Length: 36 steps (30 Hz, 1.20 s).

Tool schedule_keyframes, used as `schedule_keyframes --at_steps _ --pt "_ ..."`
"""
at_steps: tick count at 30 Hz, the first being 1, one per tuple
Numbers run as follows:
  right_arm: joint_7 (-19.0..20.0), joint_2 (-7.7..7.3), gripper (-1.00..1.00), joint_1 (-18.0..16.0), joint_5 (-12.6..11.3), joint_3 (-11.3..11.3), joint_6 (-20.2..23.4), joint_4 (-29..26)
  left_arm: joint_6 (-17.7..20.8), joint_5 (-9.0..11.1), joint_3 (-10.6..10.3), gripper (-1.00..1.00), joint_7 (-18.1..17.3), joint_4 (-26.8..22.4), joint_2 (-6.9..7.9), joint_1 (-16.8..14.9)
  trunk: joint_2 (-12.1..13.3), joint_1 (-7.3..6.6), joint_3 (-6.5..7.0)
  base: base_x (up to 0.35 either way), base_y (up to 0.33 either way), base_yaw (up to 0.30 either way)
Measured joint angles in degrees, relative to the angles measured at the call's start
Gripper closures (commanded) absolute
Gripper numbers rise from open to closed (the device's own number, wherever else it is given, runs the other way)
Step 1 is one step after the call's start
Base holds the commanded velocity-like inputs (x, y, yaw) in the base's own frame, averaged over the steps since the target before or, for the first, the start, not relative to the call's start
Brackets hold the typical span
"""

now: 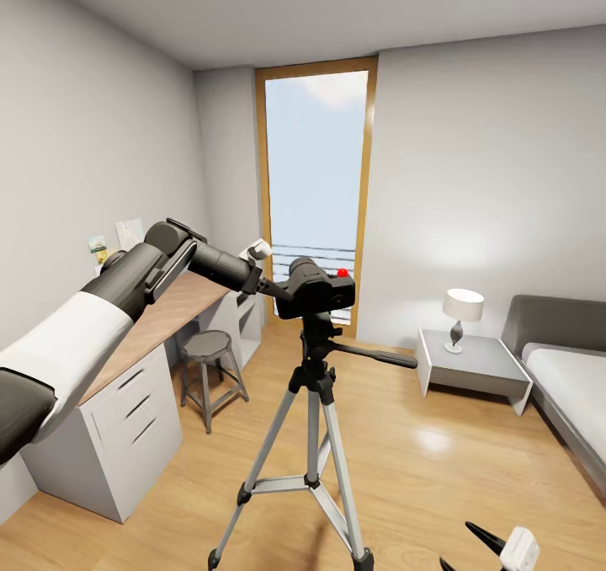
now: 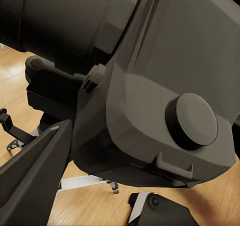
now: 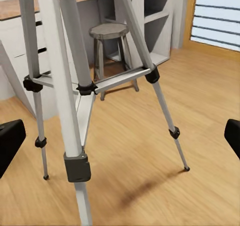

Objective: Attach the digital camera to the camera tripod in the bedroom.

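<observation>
The bedroom's tall window (image 1: 316,192) stood behind the camera tripod (image 1: 313,436), whose 3 legs were planted on the wood floor (image 1: 438,478) between a desk (image 1: 160,322) and a nightstand (image 1: 471,367). The digital camera (image 1: 316,289) sat atop the tripod's head. The left gripper (image 1: 273,287) clasped the camera's side. The right gripper (image 1: 471,550), low beside the tripod's legs, was spread and empty.
</observation>
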Motion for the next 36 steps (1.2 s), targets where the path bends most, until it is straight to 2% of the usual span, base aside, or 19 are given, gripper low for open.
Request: schedule_keyframes --at_steps 10,15,19,23,28,33,36 --pt "1.8 0.15 -1.0 0.0 0.0 0.2 0.1 0.0 0.0 0.0 0.0 1.0 0.0 0.0 0.0 0.0 0.0 0.0 0.0 0.0 0.0 0.0" --pt "1.9 0.67 -1.0 0.0 0.0 1.3 0.1 0.0 0.0 0.0 0.0 1.0 0.0 0.0 0.0 0.0 0.0 0.0 0.0 0.0 0.0 0.0" --pt "1.8 1.3 -1.0 0.0 0.0 3.1 0.2 0.0 0.0 0.0 0.0 1.0 0.0 0.0 0.0 0.0 0.0 0.0 0.0 0.0 0.0 0.0" --pt "1.6 2.03 -1.0 0.0 0.0 5.9 0.2 -0.1 0.0 0.0 0.0 1.0 0.0 0.0 0.0 0.0 0.0 0.0 0.0 0.0 0.0 0.0" --pt "0.4 3.14 -1.0 0.0 0.1 7.9 0.2 -0.3 0.0 0.0 0.0 1.0 0.0 0.0 0.0 0.0 0.0 0.0 0.0 0.0 0.0 0.0" --pt "-5.4 6.18 -1.0 0.0 0.1 10.9 0.2 -3.0 0.0 0.0 0.0 1.0 0.0 0.0 0.0 0.0 0.0 0.0 0.0 0.0 0.0 0.0" --pt "-7.0 6.71 -1.0 0.0 0.0 12.6 0.2 -4.4 0.0 0.0 0.0 1.0 0.0 0.0 0.01 0.0 0.0 0.0 0.0 0.0 0.0 0.0"
